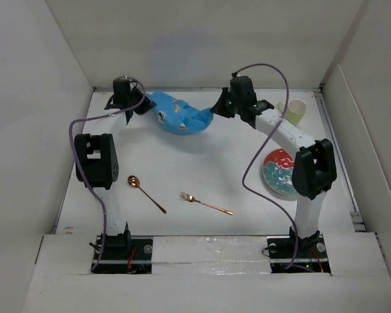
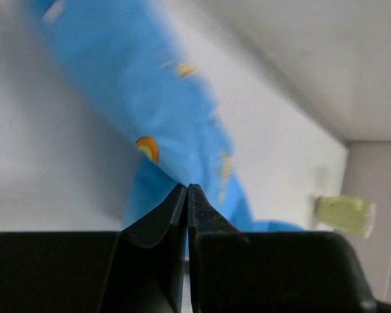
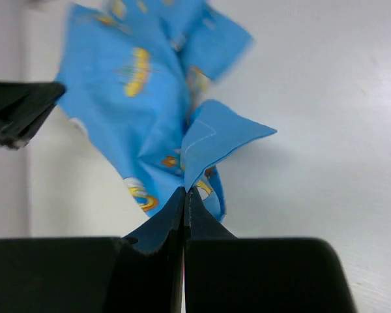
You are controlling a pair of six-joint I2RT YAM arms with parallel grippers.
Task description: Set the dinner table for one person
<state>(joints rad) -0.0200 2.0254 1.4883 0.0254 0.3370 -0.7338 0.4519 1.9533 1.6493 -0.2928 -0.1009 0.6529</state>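
Observation:
A blue cartoon-print cloth (image 1: 178, 116) hangs slack between my two grippers at the back of the white dinner table (image 1: 202, 169). My left gripper (image 1: 145, 103) is shut on its left edge, seen in the left wrist view (image 2: 187, 188) with the cloth (image 2: 150, 98) stretching away. My right gripper (image 1: 216, 108) is shut on its right corner, seen in the right wrist view (image 3: 185, 190) with the cloth (image 3: 143, 104) bunched ahead. A copper spoon (image 1: 145, 192) and a copper fork (image 1: 205, 203) lie near the front. A red and teal plate (image 1: 279, 171) lies at the right, partly hidden by my right arm.
A pale yellow cup (image 1: 294, 112) stands at the back right corner; it also shows in the left wrist view (image 2: 344, 215). White walls enclose the table at the back and on both sides.

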